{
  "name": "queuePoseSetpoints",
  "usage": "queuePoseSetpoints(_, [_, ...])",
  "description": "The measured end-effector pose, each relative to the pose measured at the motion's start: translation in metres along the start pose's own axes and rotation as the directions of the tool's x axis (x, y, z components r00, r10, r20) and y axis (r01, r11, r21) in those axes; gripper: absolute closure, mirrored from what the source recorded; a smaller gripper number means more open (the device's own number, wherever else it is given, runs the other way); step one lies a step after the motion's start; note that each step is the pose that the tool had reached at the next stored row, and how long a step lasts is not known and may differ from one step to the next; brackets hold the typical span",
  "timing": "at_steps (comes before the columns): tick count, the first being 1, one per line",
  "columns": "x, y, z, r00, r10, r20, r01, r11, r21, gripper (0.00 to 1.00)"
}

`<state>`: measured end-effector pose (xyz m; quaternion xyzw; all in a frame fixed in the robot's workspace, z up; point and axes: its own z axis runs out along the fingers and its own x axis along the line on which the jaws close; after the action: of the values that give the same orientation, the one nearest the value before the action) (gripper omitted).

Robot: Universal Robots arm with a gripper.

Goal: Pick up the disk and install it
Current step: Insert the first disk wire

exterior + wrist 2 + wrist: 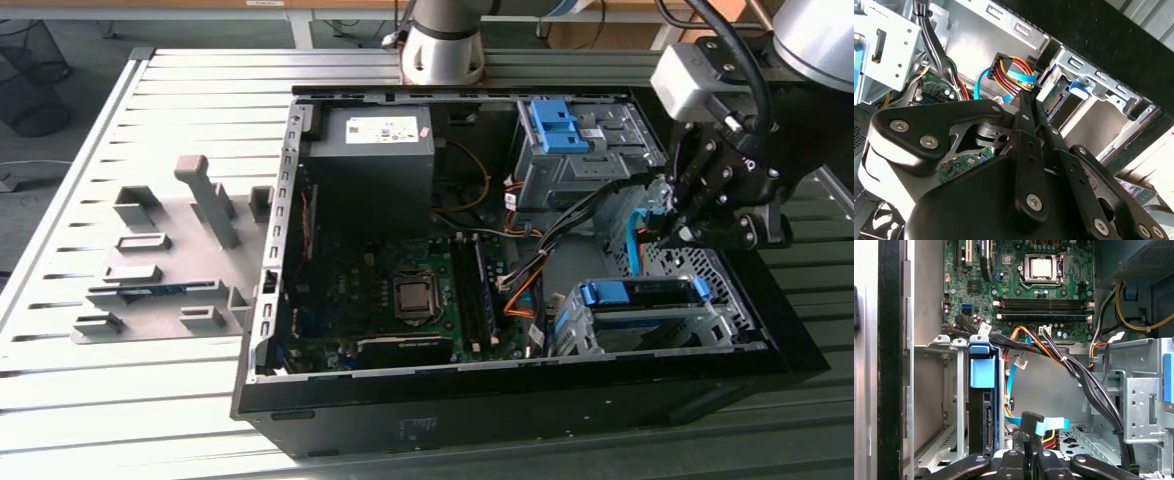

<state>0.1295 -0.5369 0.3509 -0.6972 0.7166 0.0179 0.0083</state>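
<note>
Gripper: I see my gripper low inside the open computer case, at the exterior view's right; in the second wrist view its fingers sit pressed together, closed on nothing I can make out.
Cables: in both wrist views the fingertips are right at a plug with a flat light-blue cable and a red-yellow-black wire bundle.
Disk: I see the disk already seated on edge in the metal drive cage, its blue frame tab facing up, just beside my gripper.
Board: green motherboard lies further in.
Outside case: grey blocks on the slatted table.
</note>
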Motion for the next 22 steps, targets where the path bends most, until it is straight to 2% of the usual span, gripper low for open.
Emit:
queuePoseSetpoints(3, [0.0024,0.0037,0.0002,1.0000,-0.001,-0.0023,0.001,1.0000,0.0071,0.84])
queuePoseSetpoints(4, [0.0028,0.0041,0.0002,1.0000,-0.001,-0.0063,0.001,1.0000,0.0074,0.84])
queuePoseSetpoints(5, [0.0031,0.0043,0.0001,0.9999,-0.002,-0.0145,0.002,1.0000,0.0080,0.84])
queuePoseSetpoints(6, [0.0032,0.0045,0.0001,0.9997,-0.002,-0.0256,0.002,1.0000,0.0088,0.84])
queuePoseSetpoints(7, [0.0037,0.0068,0.0013,0.9970,-0.002,-0.0774,0.004,0.9999,0.0151,0.84])
queuePoseSetpoints(11, [0.0062,0.0071,0.0057,0.9969,-0.003,-0.0787,0.004,0.9999,0.0162,0.84])
queuePoseSetpoints(15, [0.0124,0.0070,0.0075,0.9967,-0.002,-0.0808,0.004,0.9999,0.0165,0.84])
queuePoseSetpoints(19, [0.0128,0.0070,0.0074,0.9967,-0.002,-0.0815,0.004,0.9999,0.0165,0.84])
queuePoseSetpoints(22, [0.0129,0.0069,0.0096,0.9969,-0.002,-0.0789,0.003,0.9999,0.0166,0.84])
